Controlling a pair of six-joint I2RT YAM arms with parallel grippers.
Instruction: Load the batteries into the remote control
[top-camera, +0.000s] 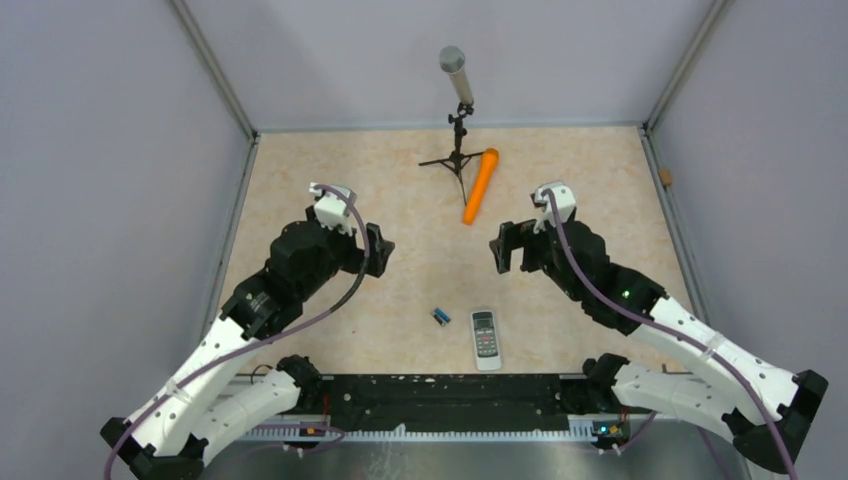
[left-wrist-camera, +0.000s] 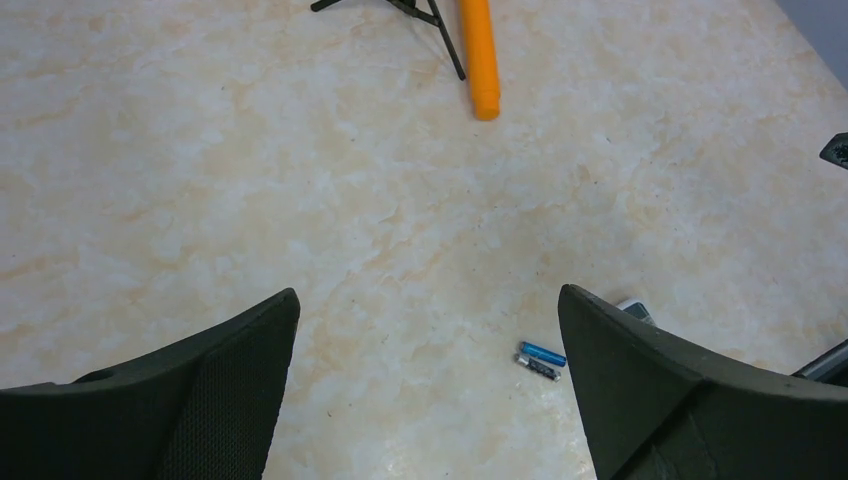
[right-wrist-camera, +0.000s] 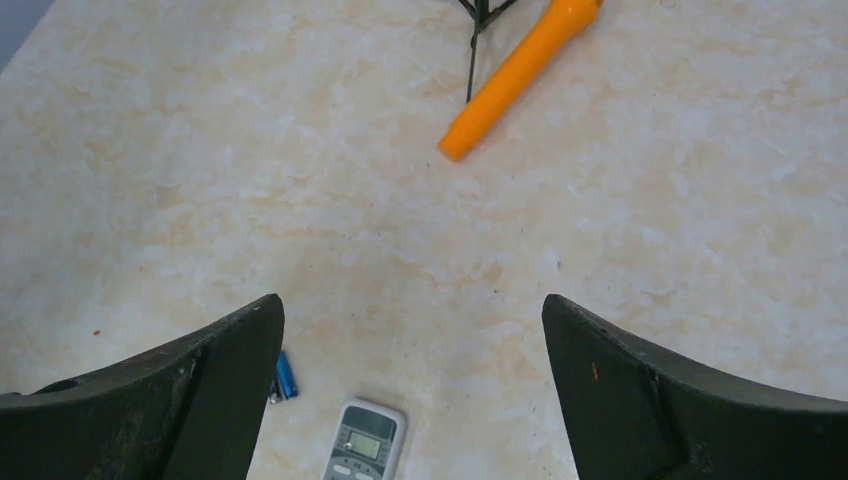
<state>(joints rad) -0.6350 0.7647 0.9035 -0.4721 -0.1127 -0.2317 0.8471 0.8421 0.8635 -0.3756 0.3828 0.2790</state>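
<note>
Plainly, the left end effector (top-camera: 378, 250) is held with its jaws spread wide and nothing between them, and the right end effector (top-camera: 502, 250) is seen likewise, wide and empty. Both are poised above the counter (top-camera: 330, 170), facing each other and well apart from the task's things. The dark fingers (left-wrist-camera: 215, 390) are broad and wedge-shaped, and a fine mesh texture is seen on the inner pad. Nearer the arm bases, the batteries (top-camera: 441, 316) are found lying side by side and touching, just left of the remote control (top-camera: 486, 338), which is laid face up with its screen end away from the bases. The batteries are judged light, rigid and slick, and apt to roll; each is best pinched across the middle of its barrel, though their contact may hinder taking one alone. The remote control is judged a light, stiff plastic shell, best held by its long edges; its back is hidden. The counter is matte, with beige marbling. Farther off, a smooth orange cylinder (top-camera: 480, 186) is seen beside a grey microphone (top-camera: 455, 72) on a black tripod (top-camera: 458, 158).
</note>
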